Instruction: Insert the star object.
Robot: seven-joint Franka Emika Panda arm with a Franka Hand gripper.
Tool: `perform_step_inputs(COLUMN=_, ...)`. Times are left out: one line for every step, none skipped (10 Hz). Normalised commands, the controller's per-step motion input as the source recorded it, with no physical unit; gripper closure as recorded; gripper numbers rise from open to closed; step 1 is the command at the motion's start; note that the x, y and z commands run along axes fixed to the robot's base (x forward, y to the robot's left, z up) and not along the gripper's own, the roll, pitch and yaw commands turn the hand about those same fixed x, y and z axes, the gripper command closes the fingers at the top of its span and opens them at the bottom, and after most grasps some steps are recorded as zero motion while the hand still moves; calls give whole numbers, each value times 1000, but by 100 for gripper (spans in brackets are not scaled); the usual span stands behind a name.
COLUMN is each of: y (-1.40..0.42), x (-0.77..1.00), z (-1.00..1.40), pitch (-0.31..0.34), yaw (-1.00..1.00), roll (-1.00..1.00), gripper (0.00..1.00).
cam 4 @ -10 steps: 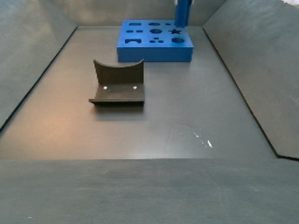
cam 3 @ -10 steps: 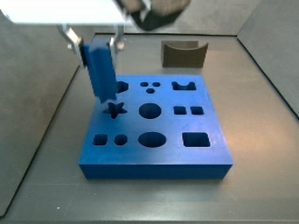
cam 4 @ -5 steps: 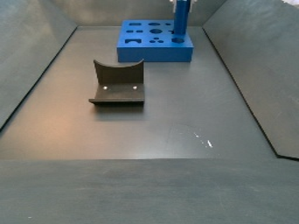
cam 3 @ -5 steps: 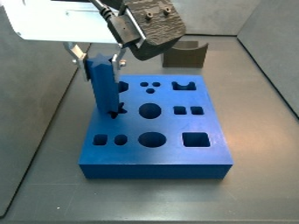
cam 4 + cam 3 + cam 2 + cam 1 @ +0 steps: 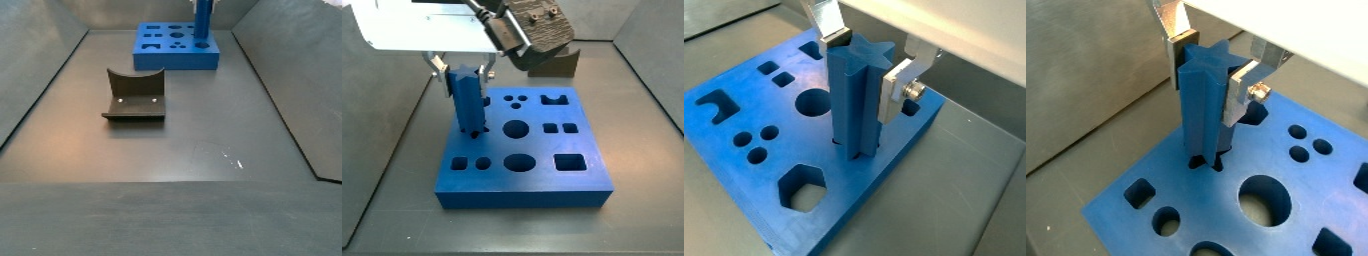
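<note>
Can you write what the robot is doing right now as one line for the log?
gripper: shut on star object | peg upright, lower end on top of star hole of holed block | fixture: apart, untouched

The gripper (image 5: 1213, 62) hung upright over the holed block's edge, its silver fingers (image 5: 898, 88) clamped on the star object (image 5: 1204, 108) near its top.

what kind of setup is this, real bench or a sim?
Probably a walled peg-insertion test cell, possibly simulated: bare grey floor with sloped walls, a blue holed block, and the gripper holding the star object upright on top of its hole. A dark fixture stands apart.
</note>
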Motion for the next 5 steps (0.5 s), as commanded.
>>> perform_step_inputs(y=0, x=74, z=-374, pitch=7, yaw=534, roll=101, gripper=100)
perform_step_inputs(y=0, x=40, z=-366, pitch=0, yaw=509, roll=120, gripper=100)
perform_step_inputs(y=0, x=20, z=-369, pitch=0, yaw=520, roll=120, gripper=100)
perform_step_inputs(y=0, x=40, z=-371, pitch=0, yaw=494, roll=94, gripper=100)
perform_step_inputs(y=-46, x=103, z=-374, pitch=0, yaw=334, roll=17, gripper=100)
